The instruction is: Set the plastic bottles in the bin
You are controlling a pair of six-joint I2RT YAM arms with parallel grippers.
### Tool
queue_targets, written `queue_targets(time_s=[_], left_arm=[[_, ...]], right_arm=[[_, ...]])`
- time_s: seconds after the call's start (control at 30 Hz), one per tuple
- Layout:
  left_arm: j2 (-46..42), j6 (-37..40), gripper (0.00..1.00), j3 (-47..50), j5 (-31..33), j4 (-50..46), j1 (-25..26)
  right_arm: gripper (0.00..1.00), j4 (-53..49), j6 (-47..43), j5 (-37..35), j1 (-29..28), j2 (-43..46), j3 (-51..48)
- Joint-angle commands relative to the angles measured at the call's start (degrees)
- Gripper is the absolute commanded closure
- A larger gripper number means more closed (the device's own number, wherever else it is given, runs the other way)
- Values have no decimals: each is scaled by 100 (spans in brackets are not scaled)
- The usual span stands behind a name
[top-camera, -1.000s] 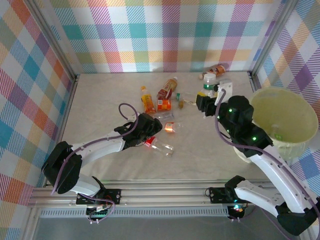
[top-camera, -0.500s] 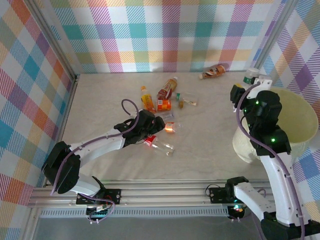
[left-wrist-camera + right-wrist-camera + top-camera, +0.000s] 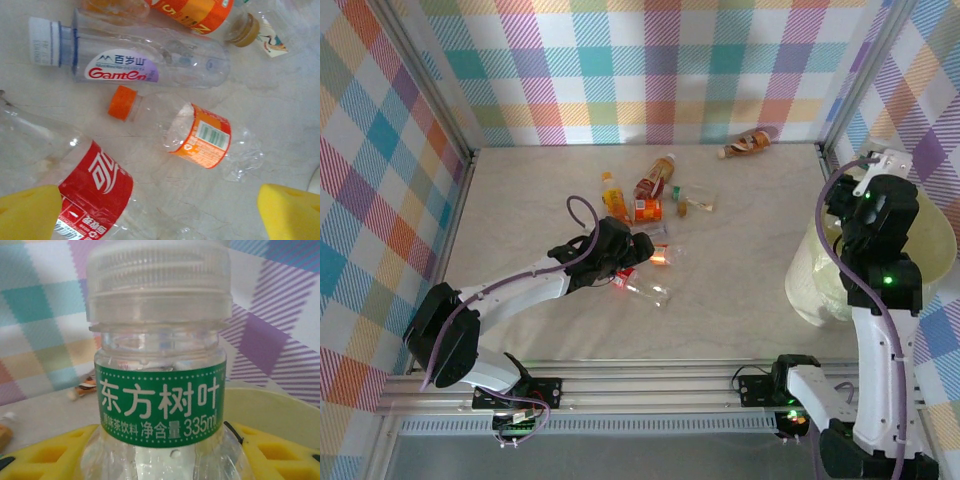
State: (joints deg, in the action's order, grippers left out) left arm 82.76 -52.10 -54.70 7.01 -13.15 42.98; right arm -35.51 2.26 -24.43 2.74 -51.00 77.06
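Observation:
My right gripper (image 3: 160,456) is shut on a clear plastic bottle (image 3: 160,390) with a green label and white cap, held upright between its yellow fingers (image 3: 45,452). In the top view that gripper (image 3: 872,176) is raised over the left part of the pale yellow bin (image 3: 938,232). My left gripper (image 3: 160,215) hangs open low over a cluster of lying bottles: a red-labelled clear one (image 3: 95,185), an orange-capped one (image 3: 195,135) and a white-capped clear one (image 3: 145,55). From above, the left gripper (image 3: 636,264) sits mid-table at this cluster.
More bottles lie behind the cluster: an orange one (image 3: 614,197), a brown one (image 3: 657,173), a small one (image 3: 695,202), and one by the back wall (image 3: 748,143). Plaid walls close in the table on three sides. The bin's rim (image 3: 280,405) is just behind the held bottle.
The right arm has swung up and to the right from the table's back right to above the bin, carrying the green-labelled bottle. The left arm has barely shifted.

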Motion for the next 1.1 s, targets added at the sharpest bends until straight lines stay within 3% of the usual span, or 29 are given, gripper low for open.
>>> queue_targets(time_s=[0.0, 0.13, 0.4, 0.53, 0.67, 0.83, 1.07], left_arm=[[13, 541, 0, -203, -670, 786, -31], [130, 956, 0, -398, -1333, 1281, 1], [372, 1587, 0, -943, -2215, 1674, 193], [390, 1589, 0, -965, -2056, 1709, 232], [372, 1556, 0, -903, -1789, 1630, 229], [364, 1555, 0, -864, -1673, 1523, 224], [281, 1514, 0, -768, -1411, 1449, 224]], right_arm=[[58, -366, -14, 346, 798, -111, 178], [57, -454, 216, 526, 1387, -153, 43], [56, -613, 502, 567, 1870, -211, -170], [54, -749, 835, 428, 2015, -389, -165], [52, -618, 1537, 860, 2505, -558, -281], [48, -223, 2673, 1224, 3102, -624, -438], [38, 446, 4410, 1527, 3432, -832, -763]])
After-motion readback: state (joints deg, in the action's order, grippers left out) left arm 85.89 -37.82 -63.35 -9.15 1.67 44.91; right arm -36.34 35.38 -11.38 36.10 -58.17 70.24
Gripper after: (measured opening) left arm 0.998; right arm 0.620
